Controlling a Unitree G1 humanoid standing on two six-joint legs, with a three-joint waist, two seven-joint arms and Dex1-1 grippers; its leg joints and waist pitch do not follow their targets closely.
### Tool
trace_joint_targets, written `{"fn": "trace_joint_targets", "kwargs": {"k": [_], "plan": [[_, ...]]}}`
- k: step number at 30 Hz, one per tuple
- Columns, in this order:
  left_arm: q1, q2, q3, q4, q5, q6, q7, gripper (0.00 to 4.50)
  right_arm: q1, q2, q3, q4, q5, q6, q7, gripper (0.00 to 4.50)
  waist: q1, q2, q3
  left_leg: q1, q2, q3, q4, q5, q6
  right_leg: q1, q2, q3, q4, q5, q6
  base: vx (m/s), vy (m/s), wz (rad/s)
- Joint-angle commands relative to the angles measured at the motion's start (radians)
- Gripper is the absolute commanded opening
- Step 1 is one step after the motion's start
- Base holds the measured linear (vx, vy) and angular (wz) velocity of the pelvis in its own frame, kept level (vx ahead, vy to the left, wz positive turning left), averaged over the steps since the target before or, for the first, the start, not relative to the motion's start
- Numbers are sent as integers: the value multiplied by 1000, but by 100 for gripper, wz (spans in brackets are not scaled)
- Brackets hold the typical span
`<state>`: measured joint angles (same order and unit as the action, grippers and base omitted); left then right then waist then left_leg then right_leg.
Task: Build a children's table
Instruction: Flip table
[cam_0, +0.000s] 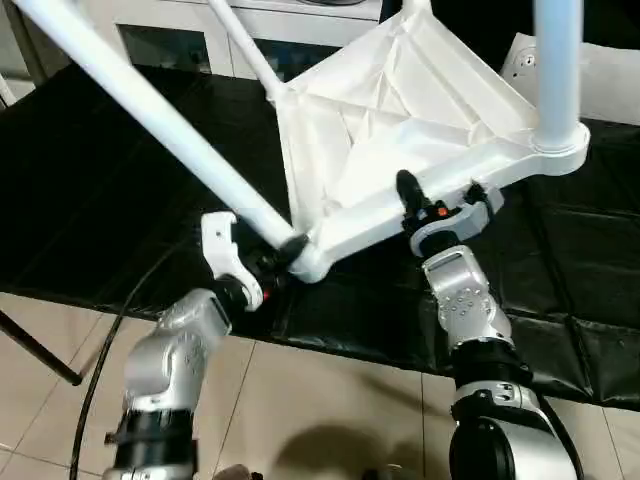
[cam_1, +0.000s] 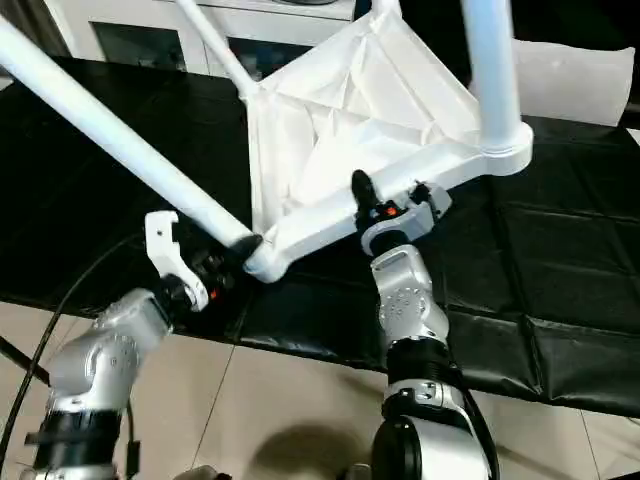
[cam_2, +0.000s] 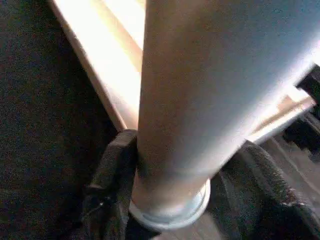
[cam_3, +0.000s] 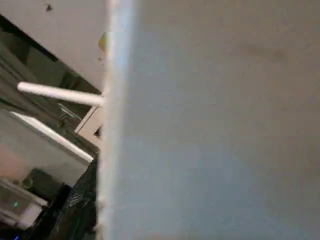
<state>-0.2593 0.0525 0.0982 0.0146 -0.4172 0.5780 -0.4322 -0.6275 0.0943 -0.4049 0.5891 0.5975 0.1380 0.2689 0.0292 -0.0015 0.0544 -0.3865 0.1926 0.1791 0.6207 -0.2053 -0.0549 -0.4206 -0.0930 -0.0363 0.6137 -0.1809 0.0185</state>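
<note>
Left gripper (cam_0: 283, 250) is clamped on a white table leg (cam_0: 150, 118) just above the rounded corner socket (cam_0: 308, 262) it is seated in; the left wrist view shows its two black fingers (cam_2: 111, 172) pressed against either side of the leg's base. That leg slants away up and to the robot's left, out past the edge of the head views. Right gripper (cam_0: 425, 205) sits at the near rim of the white tabletop (cam_0: 400, 120), one black finger (cam_0: 407, 188) standing up over the rim's inner side and the rest of the gripper on the outer side, so it appears to pinch the rim, though the contact itself is hidden. The tabletop lies upside down and tilted on a black-covered workbench (cam_0: 90, 190), its ribbed underside facing up. A second leg (cam_0: 556, 60) stands upright in the corner socket (cam_0: 556, 152) on the robot's right, and a third leg (cam_0: 243, 45) rises from the far left corner. Beyond the bench stands a white cabinet (cam_0: 180, 30), and a tiled floor (cam_0: 300, 400) shows below the bench's near edge, between the silver forearms
</note>
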Motion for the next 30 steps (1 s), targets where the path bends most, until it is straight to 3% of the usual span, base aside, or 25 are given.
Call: {"fn": "trace_joint_targets", "kwargs": {"k": [1,4,6,9,16,17,21,23,28,29,30], "plan": [[26,8,-55,-55,-7,3,-44,311,-37,-26,3,-94,-17,-52,-27,209,-1,-13,-80,16,22,6,-65,28,112,59,-25,23,-40,12,-252,0,0,0],[83,32,-67,-150,-21,13,-56,337,-31,-48,-7,-141,-28,-55,-63,209,1,-12,-77,19,26,7,-67,14,104,56,-26,23,-42,-13,-245,0,0,0],[129,58,-87,-227,-24,30,-67,346,-23,-60,-22,-182,-32,-59,-98,209,7,-4,-75,27,27,12,-67,-10,91,46,-20,25,-46,-30,-236,0,0,0],[225,98,-120,-337,-14,27,-85,358,5,-84,-27,-277,-60,-63,-140,209,11,-6,-73,23,26,10,-71,-24,64,50,-18,24,-46,-49,-205,0,0,0],[293,139,-164,-473,15,-23,-94,385,62,-140,0,-424,-171,-73,-204,206,14,-16,-70,19,21,9,-75,-44,22,51,-14,26,-51,-88,-140,0,0,0],[291,147,-173,-492,27,-25,-86,385,77,-157,15,-450,-206,-71,-222,206,11,-22,-70,17,20,10,-74,-52,18,51,-14,26,-53,-103,-129,0,0,0],[255,191,-214,-521,75,-40,-86,385,112,-198,56,-518,-289,-42,-263,206,5,-28,-67,12,16,9,-75,-65,9,52,-13,26,-57,-147,-98,0,0,0],[220,214,-232,-524,100,-53,-95,385,123,-219,75,-545,-338,-34,-282,206,0,-23,-68,13,14,8,-74,-70,-3,50,-11,26,-60,-163,-82,0,0,0],[142,248,-245,-531,139,-69,-104,385,132,-254,110,-590,-403,-24,-298,206,-16,-26,-69,5,10,6,-72,-78,-11,56,-12,26,-56,-161,-84,0,0,0],[114,263,-248,-532,153,-74,-109,385,132,-268,119,-599,-423,-21,-306,206,-23,-20,-70,6,9,6,-71,-86,-10,53,-11,26,-57,-157,-92,0,0,0],[91,277,-252,-533,166,-80,-111,385,133,-280,127,-607,-437,-18,-312,202,-29,-23,-73,6,9,5,-69,-85,-6,55,-10,25,-56,-147,-97,0,0,0]]}}
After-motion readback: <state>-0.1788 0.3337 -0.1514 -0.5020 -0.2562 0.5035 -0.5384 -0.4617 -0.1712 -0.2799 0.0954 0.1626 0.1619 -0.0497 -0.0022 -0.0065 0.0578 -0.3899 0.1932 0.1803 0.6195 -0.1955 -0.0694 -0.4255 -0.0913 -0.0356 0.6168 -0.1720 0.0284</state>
